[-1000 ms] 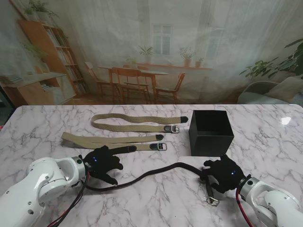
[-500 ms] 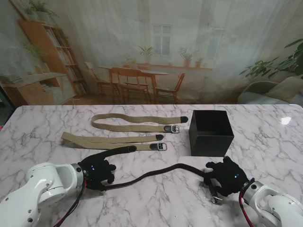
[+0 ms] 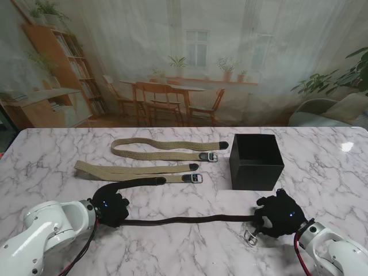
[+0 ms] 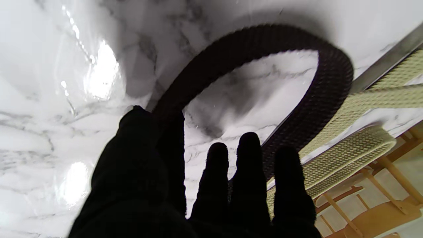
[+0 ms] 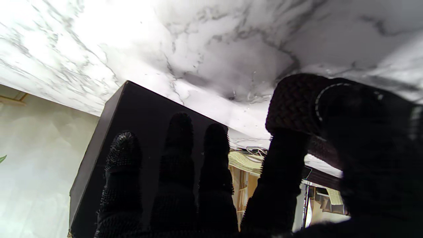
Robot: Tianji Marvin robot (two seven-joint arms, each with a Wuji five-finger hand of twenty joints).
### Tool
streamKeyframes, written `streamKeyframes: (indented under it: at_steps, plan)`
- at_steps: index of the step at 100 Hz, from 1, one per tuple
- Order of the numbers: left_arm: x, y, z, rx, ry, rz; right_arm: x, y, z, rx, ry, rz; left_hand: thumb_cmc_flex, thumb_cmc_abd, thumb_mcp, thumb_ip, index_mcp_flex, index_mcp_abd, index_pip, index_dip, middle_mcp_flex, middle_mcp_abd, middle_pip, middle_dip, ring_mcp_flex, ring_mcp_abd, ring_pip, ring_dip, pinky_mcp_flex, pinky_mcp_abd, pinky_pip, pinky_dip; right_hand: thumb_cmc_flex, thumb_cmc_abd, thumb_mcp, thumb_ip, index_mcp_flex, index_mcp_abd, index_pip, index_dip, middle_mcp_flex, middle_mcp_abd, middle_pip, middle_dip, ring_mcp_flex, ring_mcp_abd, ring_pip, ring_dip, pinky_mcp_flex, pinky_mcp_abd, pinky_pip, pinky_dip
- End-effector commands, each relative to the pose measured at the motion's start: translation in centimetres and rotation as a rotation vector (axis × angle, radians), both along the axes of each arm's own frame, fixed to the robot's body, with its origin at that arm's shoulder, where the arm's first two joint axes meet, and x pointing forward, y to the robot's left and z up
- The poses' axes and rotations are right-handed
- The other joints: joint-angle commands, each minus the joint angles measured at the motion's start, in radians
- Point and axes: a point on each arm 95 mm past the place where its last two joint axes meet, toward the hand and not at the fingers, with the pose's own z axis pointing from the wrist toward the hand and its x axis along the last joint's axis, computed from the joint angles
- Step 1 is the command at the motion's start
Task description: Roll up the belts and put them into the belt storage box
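Observation:
A dark brown woven belt [image 3: 190, 219] lies pulled straight across the near part of the marble table [image 3: 322, 155]. My left hand [image 3: 109, 208] holds it where it bends back; its tail [image 3: 138, 183] curves away toward the tan belts. In the left wrist view the thumb and a finger of that hand [image 4: 198, 191] pinch the dark belt [image 4: 330, 82]. My right hand [image 3: 279, 214] is shut on the buckle end, with the metal buckle [image 3: 250, 236] hanging beside it. The right wrist view shows this hand [image 5: 214, 185] pinching the dark belt [image 5: 290, 102]. The black storage box [image 3: 256, 161] stands open just beyond it.
Two tan belts lie flat farther from me: one [image 3: 167, 148] left of the box, the other [image 3: 132, 171] nearer, its buckle by the dark belt's tail. The box wall [image 5: 138, 109] stands close in front of my right fingers. A tan belt [image 4: 357, 148] shows past my left fingers.
The dark belt, slack and curved before, is now drawn into a straight line. Both hands have moved nearer to me and slightly apart, still holding it.

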Motion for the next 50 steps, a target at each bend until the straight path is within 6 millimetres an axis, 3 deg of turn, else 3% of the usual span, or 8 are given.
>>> streamKeyframes:
  at_steps: [1, 10, 19, 27, 38, 43, 50]
  plan:
    - [-0.3, 0.6, -0.3, 0.024, 0.004, 0.017, -0.1, -0.2, -0.6, 0.008, 0.008, -0.017, 0.057, -0.013, 0.031, 0.017, 0.037, 0.008, 0.032, 0.014, 0.016, -0.001, 0.012, 0.013, 0.022, 0.004, 0.012, 0.008, 0.001, 0.006, 0.031, 0.009, -0.045, 0.046, -0.011, 0.0, 0.101, 0.075, 0.089, -0.001, 0.032, -0.025, -0.009, 0.01, 0.019, 0.007, 0.004, 0.018, -0.003, 0.034, 0.015, -0.003]
    - [-0.5, 0.9, -0.2, 0.025, -0.006, 0.025, 0.1, -0.1, -0.9, 0.022, 0.0, -0.017, 0.054, -0.009, 0.031, 0.017, 0.03, 0.004, 0.033, 0.017, 0.016, 0.0, 0.011, 0.013, 0.021, 0.003, 0.011, 0.008, 0.001, 0.007, 0.031, 0.008, -0.05, 0.061, 0.011, 0.015, 0.191, 0.11, 0.097, -0.015, 0.091, -0.07, -0.006, 0.013, 0.038, -0.005, 0.013, 0.025, 0.006, 0.035, 0.025, -0.002]
    - [-0.6, 1.1, -0.1, 0.022, -0.015, 0.028, 0.4, 0.2, -1.3, 0.038, -0.008, -0.009, 0.049, -0.003, 0.03, 0.015, 0.024, 0.002, 0.033, 0.019, 0.018, -0.002, 0.011, 0.013, 0.022, 0.005, 0.011, 0.008, 0.0, 0.008, 0.031, 0.007, -0.05, 0.07, 0.097, 0.022, 0.294, 0.15, 0.122, -0.065, 0.201, -0.151, 0.009, 0.013, 0.078, -0.034, 0.029, 0.034, 0.024, 0.026, 0.043, -0.004]
    - [-0.7, 1.2, 0.0, 0.014, -0.027, 0.027, 0.6, 0.4, -1.5, 0.054, -0.01, 0.0, 0.042, 0.011, 0.027, 0.012, 0.016, 0.0, 0.029, 0.018, 0.017, 0.0, 0.009, 0.012, 0.021, 0.007, 0.009, 0.008, -0.001, 0.009, 0.03, 0.006, -0.045, 0.068, 0.138, 0.03, 0.339, 0.186, 0.121, -0.074, 0.286, -0.172, 0.028, 0.019, 0.123, -0.054, 0.048, 0.044, 0.047, 0.017, 0.063, -0.002]
    - [-0.8, 1.2, 0.3, 0.004, -0.04, 0.022, 0.9, 0.8, -1.8, 0.095, -0.003, 0.003, 0.039, 0.024, 0.021, 0.008, 0.009, 0.0, 0.026, 0.018, 0.015, 0.0, 0.005, 0.011, 0.019, 0.007, 0.008, 0.007, -0.002, 0.011, 0.029, 0.005, -0.017, 0.036, 0.16, 0.03, 0.348, 0.21, 0.126, -0.069, 0.409, -0.121, 0.071, 0.049, 0.215, -0.061, 0.108, 0.081, 0.104, 0.003, 0.108, 0.01]
    - [-0.9, 1.2, 0.4, 0.0, -0.045, 0.02, 0.9, 0.9, -1.9, 0.115, 0.001, 0.004, 0.039, 0.026, 0.019, 0.008, 0.009, -0.001, 0.026, 0.018, 0.016, -0.001, 0.005, 0.01, 0.02, 0.008, 0.008, 0.007, -0.003, 0.011, 0.029, 0.004, 0.013, 0.017, 0.156, 0.02, 0.304, 0.198, 0.137, -0.061, 0.467, -0.069, 0.092, 0.074, 0.257, -0.058, 0.142, 0.106, 0.136, -0.01, 0.136, 0.023]
    - [-1.0, 1.2, 0.5, -0.003, -0.05, 0.019, 1.0, 1.1, -2.1, 0.127, 0.007, 0.005, 0.039, 0.028, 0.016, 0.007, 0.007, 0.0, 0.025, 0.018, 0.016, 0.0, 0.004, 0.009, 0.02, 0.009, 0.008, 0.007, -0.003, 0.013, 0.028, 0.004, 0.039, -0.001, 0.151, 0.01, 0.237, 0.167, 0.162, -0.046, 0.541, -0.048, 0.109, 0.105, 0.321, -0.044, 0.194, 0.142, 0.176, -0.021, 0.17, 0.038]
